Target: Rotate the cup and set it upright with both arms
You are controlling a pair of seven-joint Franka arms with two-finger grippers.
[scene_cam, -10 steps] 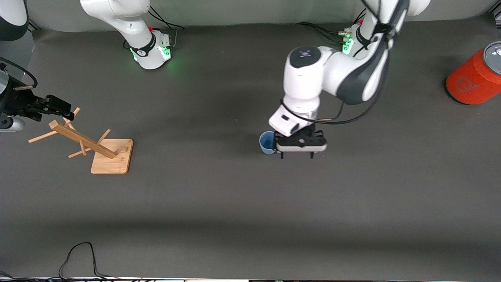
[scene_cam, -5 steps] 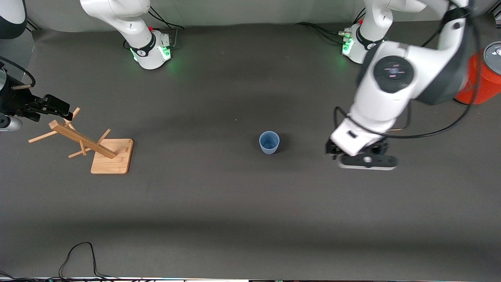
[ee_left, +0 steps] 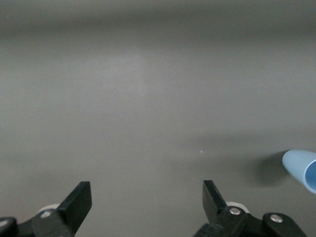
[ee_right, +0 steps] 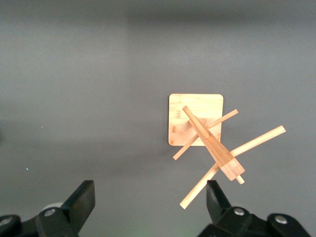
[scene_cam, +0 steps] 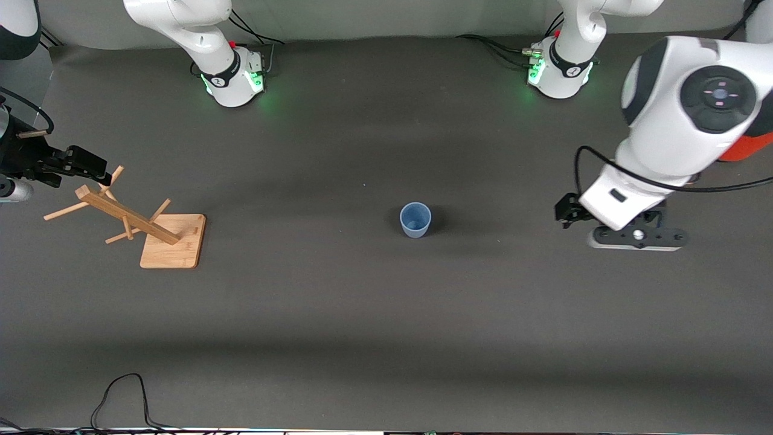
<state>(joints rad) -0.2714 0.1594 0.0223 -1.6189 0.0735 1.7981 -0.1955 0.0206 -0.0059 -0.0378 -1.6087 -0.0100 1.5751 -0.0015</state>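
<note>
The pale-blue cup stands upright on the dark table mat, mouth up, near the middle, with nothing touching it. Its edge also shows in the left wrist view. My left gripper hangs over bare mat well away from the cup, toward the left arm's end of the table. Its fingers stand wide open and empty. My right gripper waits up over the wooden rack at the right arm's end, open and empty.
The wooden peg rack on its square base also shows in the right wrist view. An orange cylinder stands at the left arm's end, mostly hidden by the left arm. A black cable loops at the table's front edge.
My left gripper has drawn away from the cup toward the left arm's end of the table. The cup stays upright in the same spot. The right arm has not moved.
</note>
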